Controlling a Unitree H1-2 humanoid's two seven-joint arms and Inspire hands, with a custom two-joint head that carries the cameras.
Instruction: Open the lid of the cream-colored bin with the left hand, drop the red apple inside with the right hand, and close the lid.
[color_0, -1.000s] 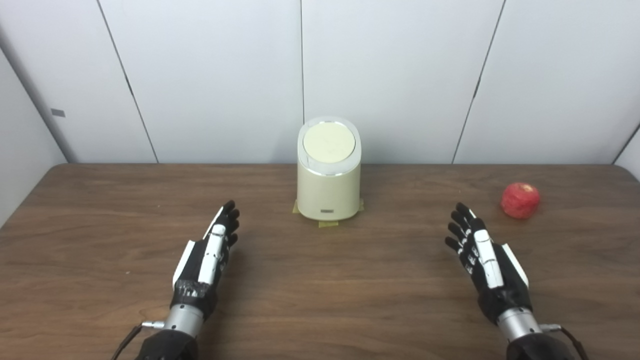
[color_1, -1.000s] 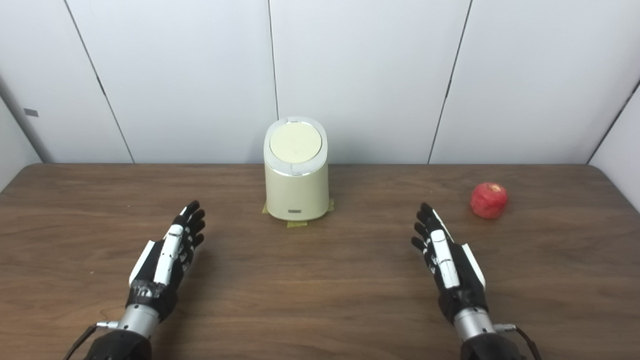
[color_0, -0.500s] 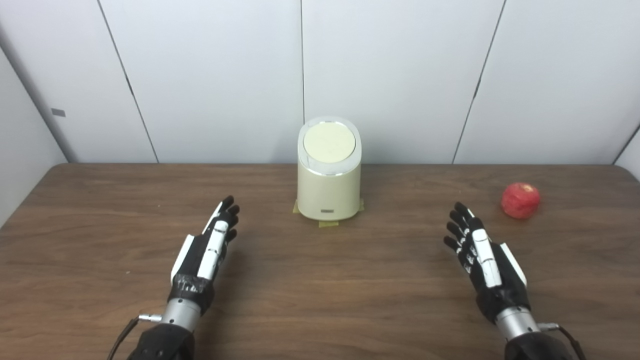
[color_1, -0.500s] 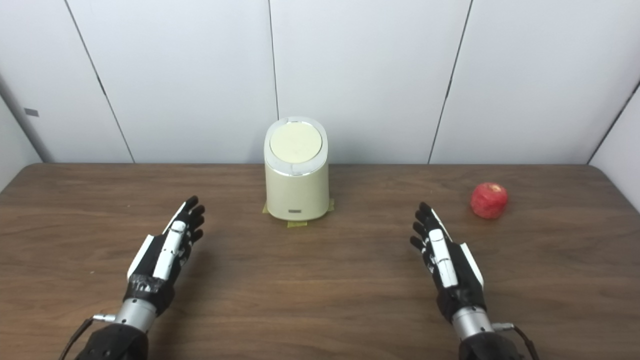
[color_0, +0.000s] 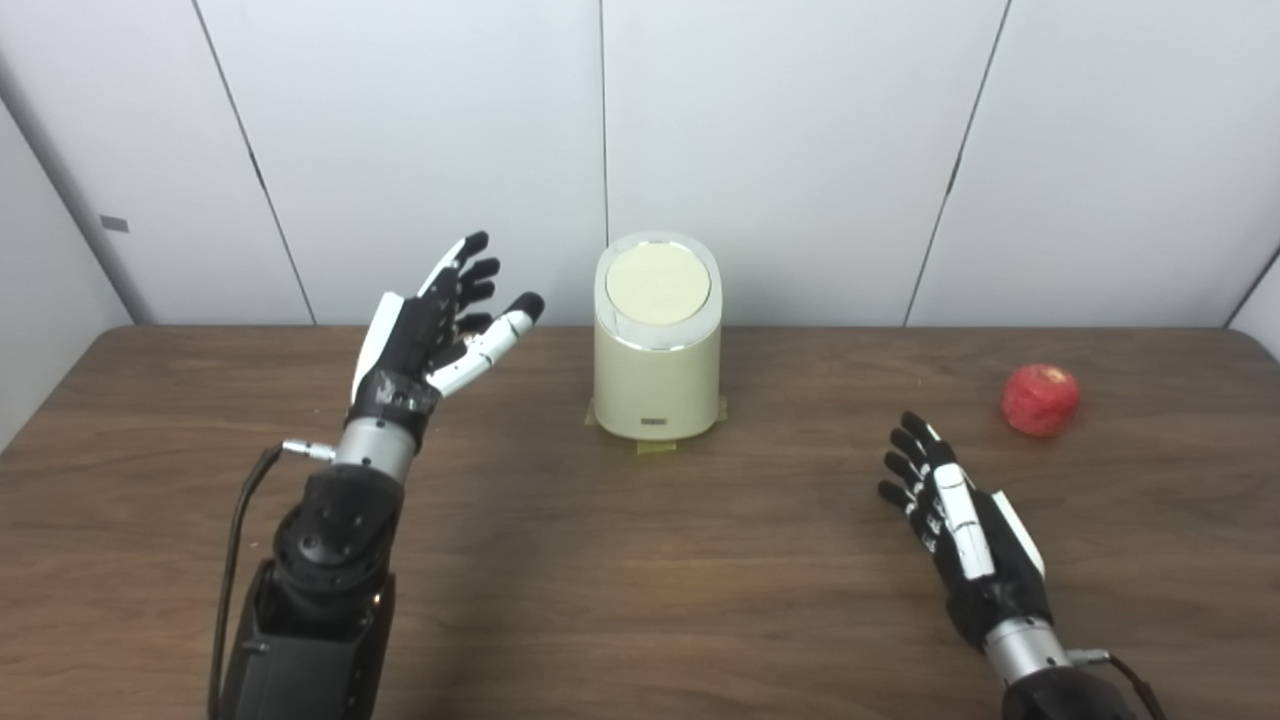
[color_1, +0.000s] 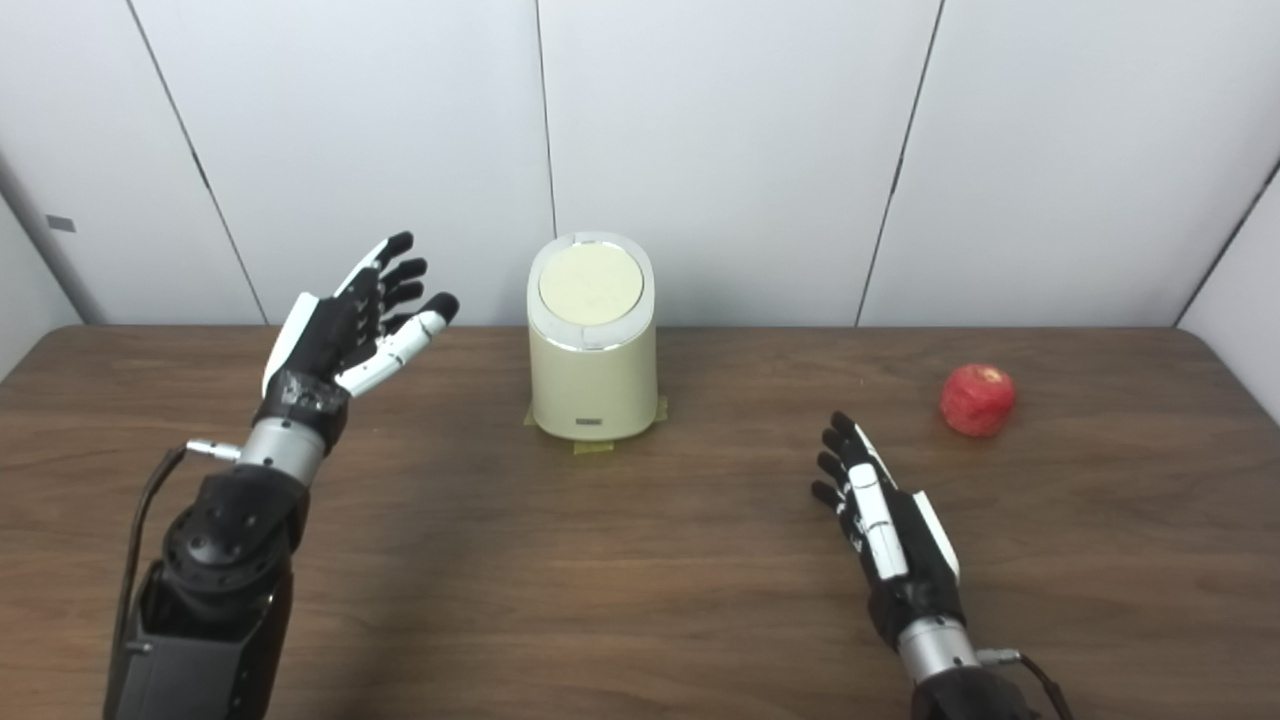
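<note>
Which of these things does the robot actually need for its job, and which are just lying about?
Needed: cream-colored cylindrical bin, its round closed lid, red apple, left robot hand, right robot hand.

Just there: yellow tape under the bin, brown wooden table.

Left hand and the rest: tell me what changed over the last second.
The left hand rose off the table and moved toward the cream-colored bin, open, holding nothing. The right hand drew back slightly, open. The lid is shut as before, and the red apple has not moved.
</note>
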